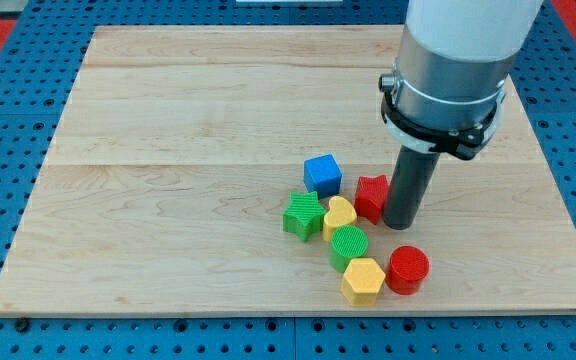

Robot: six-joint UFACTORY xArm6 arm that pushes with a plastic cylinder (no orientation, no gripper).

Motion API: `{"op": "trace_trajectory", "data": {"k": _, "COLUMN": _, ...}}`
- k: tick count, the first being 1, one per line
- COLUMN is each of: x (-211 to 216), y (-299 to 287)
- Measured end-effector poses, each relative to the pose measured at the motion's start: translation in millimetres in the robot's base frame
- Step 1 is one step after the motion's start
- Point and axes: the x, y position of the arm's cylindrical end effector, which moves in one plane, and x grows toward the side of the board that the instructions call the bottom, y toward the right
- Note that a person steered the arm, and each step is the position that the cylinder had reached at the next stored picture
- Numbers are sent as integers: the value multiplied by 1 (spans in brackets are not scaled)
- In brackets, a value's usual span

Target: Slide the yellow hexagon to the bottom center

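The yellow hexagon (pixel 363 280) lies near the board's bottom edge, right of centre. It touches a green cylinder (pixel 348 244) on its upper left and a red cylinder (pixel 408 269) on its right. My tip (pixel 401 223) rests on the board just right of a red star (pixel 372 196) and above the red cylinder, a short way up and right of the yellow hexagon. A yellow heart (pixel 339 215), a green star (pixel 304 214) and a blue cube (pixel 322 174) cluster to the left of the tip.
The wooden board (pixel 168 150) lies on a blue perforated table. The arm's grey and white body (pixel 448 70) hangs over the board's upper right.
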Motion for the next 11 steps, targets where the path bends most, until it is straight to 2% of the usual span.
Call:
{"op": "trace_trajectory", "data": {"k": 1, "x": 1, "y": 16}}
{"op": "trace_trajectory", "data": {"k": 2, "x": 8, "y": 90}}
{"op": "trace_trajectory", "data": {"k": 3, "x": 66, "y": 123}}
{"op": "trace_trajectory", "data": {"k": 4, "x": 97, "y": 114}}
{"op": "trace_trajectory", "data": {"k": 5, "x": 98, "y": 66}}
{"op": "trace_trajectory", "data": {"k": 6, "x": 98, "y": -8}}
{"op": "trace_trajectory", "data": {"k": 7, "x": 76, "y": -43}}
{"op": "trace_trajectory", "data": {"k": 8, "x": 46, "y": -44}}
{"op": "trace_trajectory", "data": {"k": 11, "x": 37, "y": -43}}
